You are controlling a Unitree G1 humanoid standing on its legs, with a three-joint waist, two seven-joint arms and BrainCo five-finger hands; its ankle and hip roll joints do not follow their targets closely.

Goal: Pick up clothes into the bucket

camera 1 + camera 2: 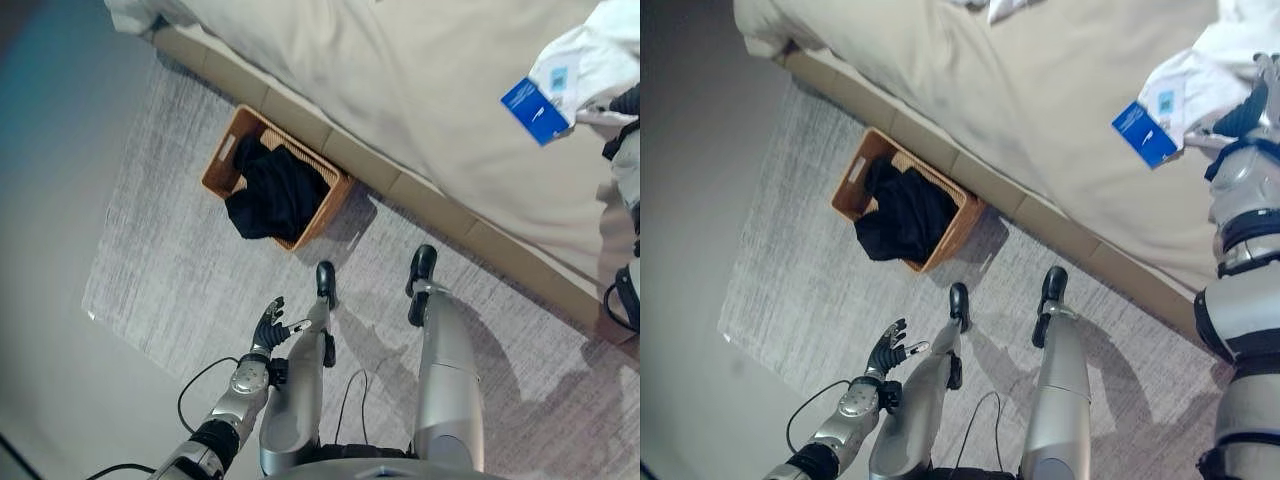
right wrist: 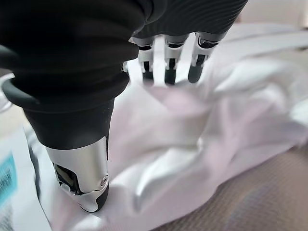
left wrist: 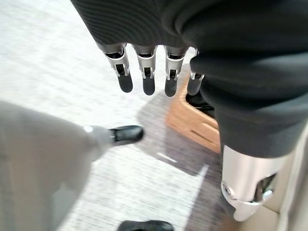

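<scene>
Overhead view of the work area: a woven basket [image 1: 325, 205] sat at the upper centre of the frame on a grey rug [image 1: 160, 270], close against the base of the bed [image 1: 400, 90], and held a dark garment [image 1: 275, 190] that bulged above its rim. A white garment [image 1: 1200, 75] lay on the bed at the upper right of the frame, with a blue tag [image 1: 1143, 133] beside it at its lower left edge. The right hand [image 2: 166, 72] was over this white garment, fingers [image 2: 195, 73] extended and spread, their dark tips at the cloth, the thumb [image 2: 84, 183] straight and apart from them; nothing was clamped, though whether the tips pressed into the fabric could not be told. The left hand [image 1: 272, 325] hung low at the lower left of the frame above the rug, fingers straight and spread, holding nothing, well apart from the basket
</scene>
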